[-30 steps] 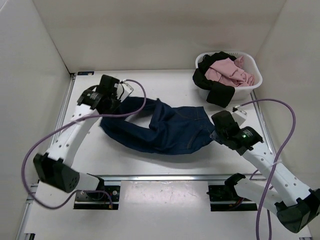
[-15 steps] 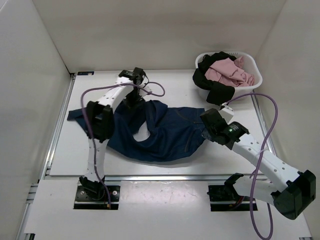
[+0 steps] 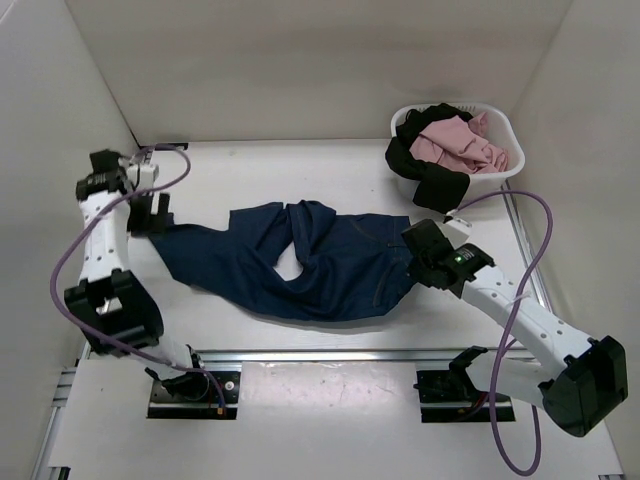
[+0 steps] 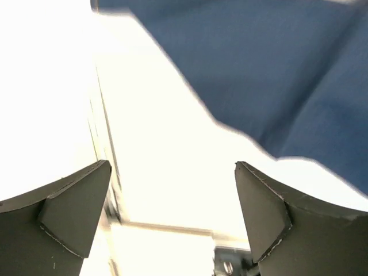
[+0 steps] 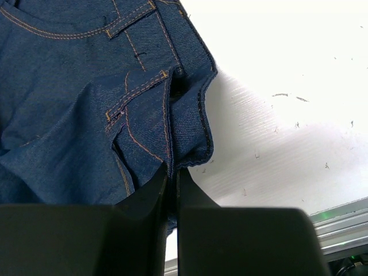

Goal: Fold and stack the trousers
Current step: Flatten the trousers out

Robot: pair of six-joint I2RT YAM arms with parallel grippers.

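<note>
Top view: trousers (image 3: 330,265) lie rumpled across the middle of the surface (image 3: 250,165), legs running left, waist to the right. Left tool (image 3: 152,212) hangs just off the leg end; right tool (image 3: 425,258) sits at the waist. Left wrist: fingers wide apart, nothing between them, denim just beyond. Right wrist: fingers together, clamped on a waistband fold by a belt loop. Judgement: heavy, limp, grippy denim; likely drags rather than slides. Thick hems and waistband give the surest hold.

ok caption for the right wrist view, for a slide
Right gripper pinched shut on a fold of the dark denim trousers by the orange-stitched belt loops, white table alongside.
</note>
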